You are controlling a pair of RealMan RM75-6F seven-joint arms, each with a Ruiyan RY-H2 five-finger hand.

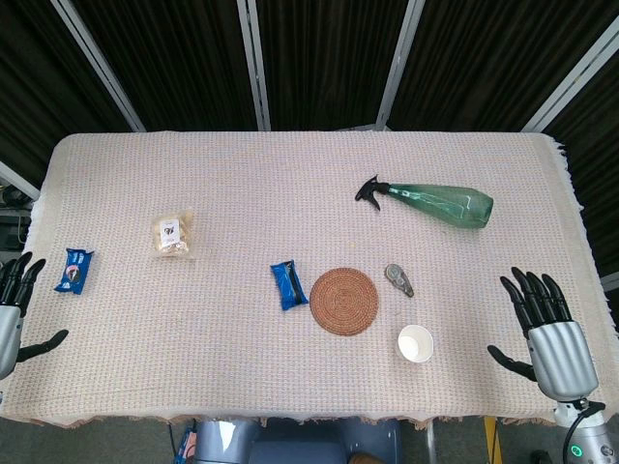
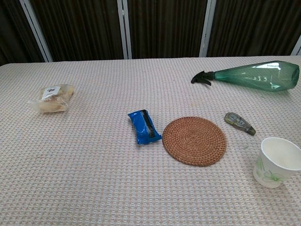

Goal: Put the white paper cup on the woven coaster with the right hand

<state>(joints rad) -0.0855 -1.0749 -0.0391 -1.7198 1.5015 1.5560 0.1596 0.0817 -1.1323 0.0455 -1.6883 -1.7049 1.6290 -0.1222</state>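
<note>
The white paper cup (image 1: 415, 343) stands upright near the table's front edge, right of centre; in the chest view the cup (image 2: 277, 162) is at the far right. The round woven coaster (image 1: 343, 301) lies flat just up and left of it, bare, and the coaster (image 2: 194, 140) has a small gap to the cup. My right hand (image 1: 547, 332) hovers at the table's right front corner, fingers spread, holding nothing, well to the right of the cup. My left hand (image 1: 14, 304) is at the far left edge, fingers apart and empty. Neither hand shows in the chest view.
A blue snack packet (image 1: 288, 284) lies just left of the coaster. A small grey-green tape dispenser (image 1: 398, 279) sits behind the cup. A green spray bottle (image 1: 433, 201) lies on its side further back. A bag of snacks (image 1: 173, 236) and another blue packet (image 1: 73, 270) are at the left.
</note>
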